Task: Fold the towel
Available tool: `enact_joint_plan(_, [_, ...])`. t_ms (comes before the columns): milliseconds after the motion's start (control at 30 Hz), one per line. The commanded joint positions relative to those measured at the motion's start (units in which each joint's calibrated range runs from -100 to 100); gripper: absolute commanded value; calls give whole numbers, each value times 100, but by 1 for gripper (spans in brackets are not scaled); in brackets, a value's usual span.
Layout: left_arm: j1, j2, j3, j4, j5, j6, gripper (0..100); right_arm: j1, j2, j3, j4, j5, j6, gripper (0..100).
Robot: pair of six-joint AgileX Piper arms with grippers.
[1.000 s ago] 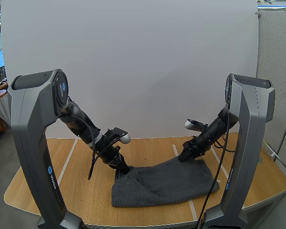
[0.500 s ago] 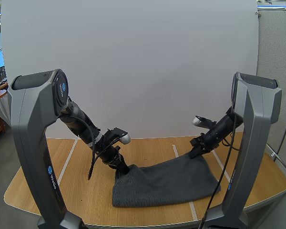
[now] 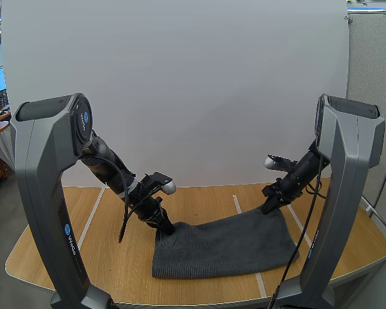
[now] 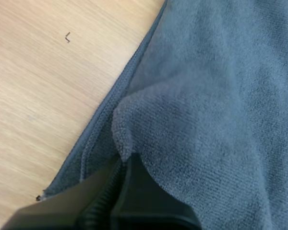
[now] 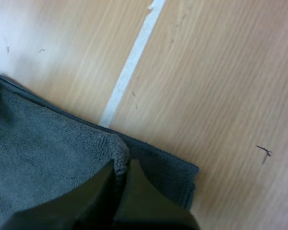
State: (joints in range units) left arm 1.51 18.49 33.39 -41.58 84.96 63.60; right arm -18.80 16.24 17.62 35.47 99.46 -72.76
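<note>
The left gripper (image 3: pixel 165 228) is clamping a puckered corner of the grey towel (image 3: pixel 225 244); seen from its own wrist, the two black fingers (image 4: pixel 134 191) are closing together on a raised fold of the top layer (image 4: pixel 134 124), with the hemmed lower layer lying flat on the wood just beside it. The right gripper (image 3: pixel 268 207) is doing the same at the far right corner: its tips (image 5: pixel 120 168) are nipping the fluffy edge of the upper layer (image 5: pixel 48 143), while the hem underneath is poking out a little towards a strip of white tape (image 5: pixel 129 62).

The towel is lying across the front middle of the table (image 3: pixel 96 257), apparently already doubled, its far edge stretching between the two arms.

To my eye, they are either setting these corners down or gathering them for another fold. Doing it well probably means both arms travelling together at one height, so the edge between them is staying taut and not sagging, and the top corners are landing square on the lower hem.

There is no tray or box here; the towel is resting straight on the wood.
</note>
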Motion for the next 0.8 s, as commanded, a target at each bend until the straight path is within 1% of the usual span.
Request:
enact_joint_plan(0, [-16, -8, -38, -21, -158, -51, 0, -124, -114, 9, -28, 54, 55, 0])
enact_joint_plan(233, [-16, -8, -38, -21, -278, -80, 0, -125, -422, 323, -37, 54, -24, 0])
enact_joint_plan(500, [-16, -8, -38, -21, -226, -125, 0, -125, -445, 774, -49, 54, -132, 0])
enact_joint_plan(667, [-16, -8, -38, -21, -245, -204, 1, -125, -445, 803, -59, 54, -154, 0])
enact_joint_plan(733, [-16, -8, -38, -21, -245, -259, 13, -125, -460, 803, -59, 54, -154, 23])
enact_joint_plan(767, [-16, -8, -38, -21, -224, -278, 26, -125, -460, 803, -59, 54, -154, 40])
